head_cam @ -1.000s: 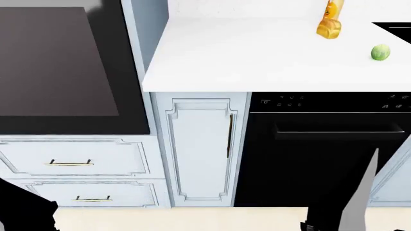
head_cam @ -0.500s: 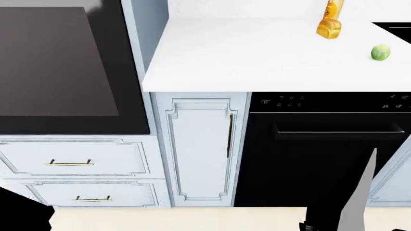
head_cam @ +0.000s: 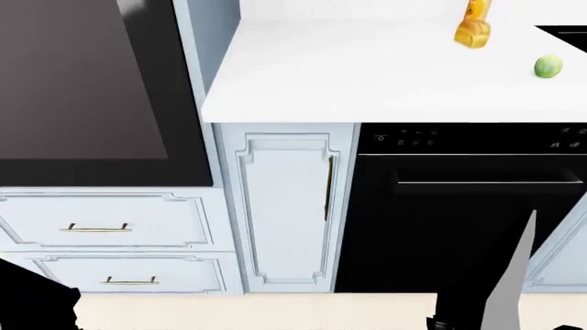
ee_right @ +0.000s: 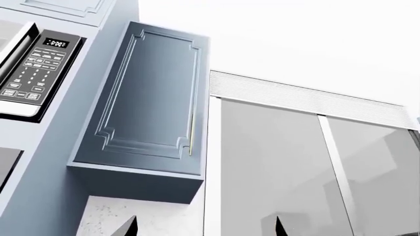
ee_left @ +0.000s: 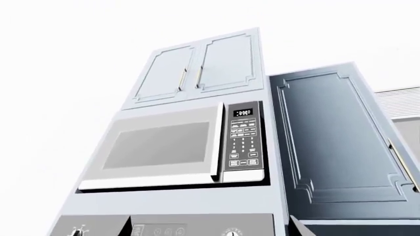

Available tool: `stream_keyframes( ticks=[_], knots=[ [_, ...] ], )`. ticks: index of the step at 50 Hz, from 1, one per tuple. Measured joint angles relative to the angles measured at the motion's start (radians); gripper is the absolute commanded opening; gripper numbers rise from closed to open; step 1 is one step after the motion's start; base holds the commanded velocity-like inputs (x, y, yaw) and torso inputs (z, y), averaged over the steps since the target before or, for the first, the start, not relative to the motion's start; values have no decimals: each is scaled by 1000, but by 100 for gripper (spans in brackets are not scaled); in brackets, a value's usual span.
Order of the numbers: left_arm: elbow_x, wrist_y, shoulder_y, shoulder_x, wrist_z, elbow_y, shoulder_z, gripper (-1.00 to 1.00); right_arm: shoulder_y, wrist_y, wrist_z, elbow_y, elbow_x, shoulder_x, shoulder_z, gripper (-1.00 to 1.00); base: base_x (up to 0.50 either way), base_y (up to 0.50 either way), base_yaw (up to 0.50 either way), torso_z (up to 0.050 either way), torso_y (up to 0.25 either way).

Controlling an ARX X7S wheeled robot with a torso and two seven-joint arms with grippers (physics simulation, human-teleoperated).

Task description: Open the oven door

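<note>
The oven door (head_cam: 82,82), a glossy dark grey-brown glass panel with a wide black border, fills the upper left of the head view above two pale blue drawers. The oven's inside is hidden. The dark left arm (head_cam: 32,302) and the right arm (head_cam: 495,289) show only at the bottom edge, well below the door. Both wrist cameras look upward. My left gripper (ee_left: 206,231) is open, its tips framing a grey control panel with knobs (ee_left: 196,227). The right gripper (ee_right: 204,228) is open too, with nothing between its fingers.
A black appliance with a bar handle (head_cam: 468,206) sits under the white counter (head_cam: 367,75), which carries a yellow item (head_cam: 473,27) and a green ball (head_cam: 548,67). A narrow cabinet door (head_cam: 289,206) and drawers (head_cam: 96,227) lie between. Higher up are a microwave (ee_left: 170,147) and cabinets (ee_right: 151,98).
The head view has shifted slightly, so counter, appliance and drawers sit a little higher in the picture. The left arm's dark shape rose a bit at the bottom left.
</note>
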Motion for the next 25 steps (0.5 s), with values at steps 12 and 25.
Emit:
stream_keyframes(
  ticks=[12, 25],
  knots=[
    [3, -6, -4, -6, -11, 3, 5, 100, 1, 3, 8, -2, 2, 7, -3, 100, 0, 0, 0, -50, 0],
    [3, -6, -5, -11, -24, 3, 5, 100, 0, 8, 15, -5, 6, 14, -7, 100, 0, 0, 0, -42, 0]
  ],
)
